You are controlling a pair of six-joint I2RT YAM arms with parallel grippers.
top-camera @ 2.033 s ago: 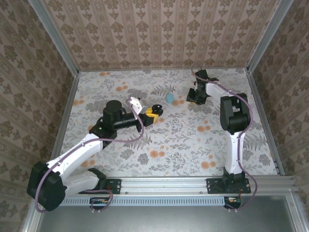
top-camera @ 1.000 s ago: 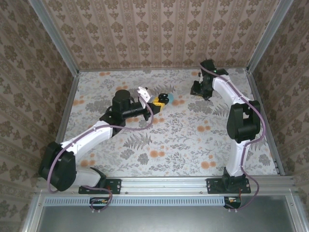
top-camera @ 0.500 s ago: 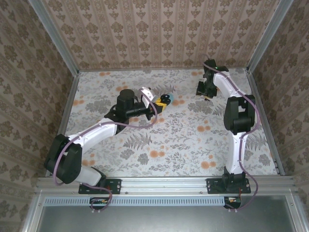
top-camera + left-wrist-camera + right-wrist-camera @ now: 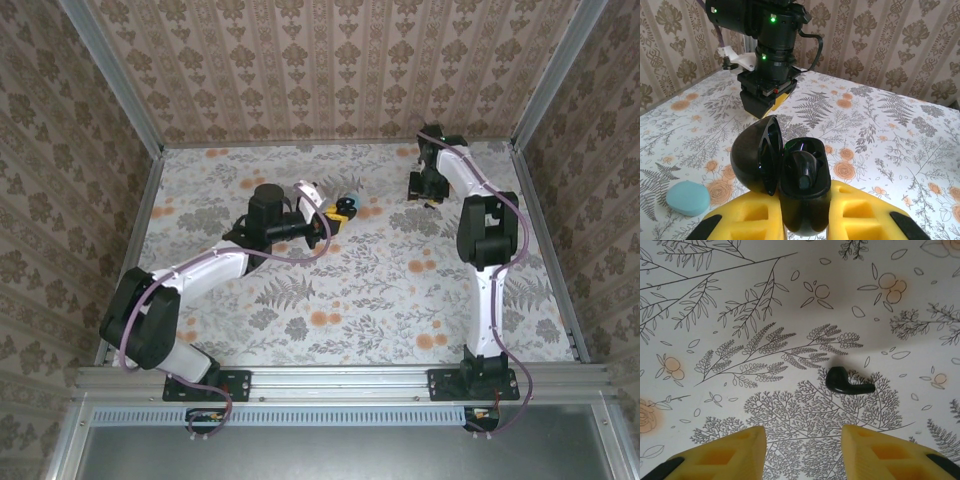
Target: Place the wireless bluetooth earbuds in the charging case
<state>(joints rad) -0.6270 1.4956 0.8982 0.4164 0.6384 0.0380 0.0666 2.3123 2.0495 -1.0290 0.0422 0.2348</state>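
The loose earbud (image 4: 847, 382) lies on the tabletop (image 4: 730, 300) just ahead of the right claw (image 4: 802, 430), slightly towards the finger on the right of the wrist view. Its bud sits to the left and its stem points right. The long axis therefore runs along the line between the two fingers rather than across it, and I judge the wrist will want a turn before it pinches. This claw is the nearer one. Its fingers are spread, holding and touching nothing. Well apart, the left claw (image 4: 800, 197) is pressed onto a black charging case (image 4: 785, 180), held off the tabletop with its lid swung open and one seated earbud (image 4: 802, 170) in it. A teal egg-shaped lump (image 4: 687, 198) rests on the tabletop nearby.
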